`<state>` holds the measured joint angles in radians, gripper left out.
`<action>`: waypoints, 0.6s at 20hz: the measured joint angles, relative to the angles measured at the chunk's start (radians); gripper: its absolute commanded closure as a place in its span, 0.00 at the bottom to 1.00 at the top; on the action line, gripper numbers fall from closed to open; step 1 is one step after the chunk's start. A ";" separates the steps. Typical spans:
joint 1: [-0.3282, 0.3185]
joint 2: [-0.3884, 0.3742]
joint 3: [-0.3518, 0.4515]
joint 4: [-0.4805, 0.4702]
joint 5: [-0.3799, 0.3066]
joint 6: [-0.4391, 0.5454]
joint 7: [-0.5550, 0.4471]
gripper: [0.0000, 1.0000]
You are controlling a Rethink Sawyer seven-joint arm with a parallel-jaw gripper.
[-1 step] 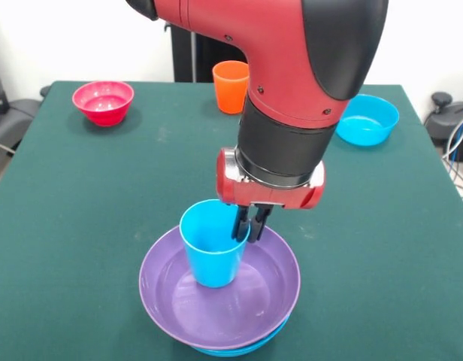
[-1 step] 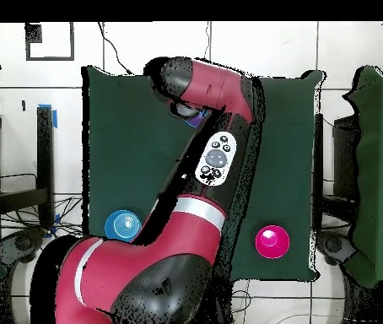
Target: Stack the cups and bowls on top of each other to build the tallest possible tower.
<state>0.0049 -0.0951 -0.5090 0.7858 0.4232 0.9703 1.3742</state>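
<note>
Front view: jaws [image 1: 250,223] pinch the glossy tapered blue cup's [image 1: 210,252] rim.

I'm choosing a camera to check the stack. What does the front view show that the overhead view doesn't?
Front only: the tool shut on the light blue cup's rim, the cup standing in the purple bowl over a blue bowl; also the orange cup. Overhead only: the arm's whole length, which hides the stack. Both: the pink bowl and the loose blue bowl.
</note>
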 measured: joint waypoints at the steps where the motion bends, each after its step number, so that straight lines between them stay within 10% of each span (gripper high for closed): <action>1: 0.000 0.000 0.002 0.000 0.000 0.000 0.000 1.00; 12: 0.000 0.003 0.021 -0.001 -0.002 0.000 0.000 1.00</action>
<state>0.0048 -0.0919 -0.4882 0.7849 0.4214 0.9703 1.3742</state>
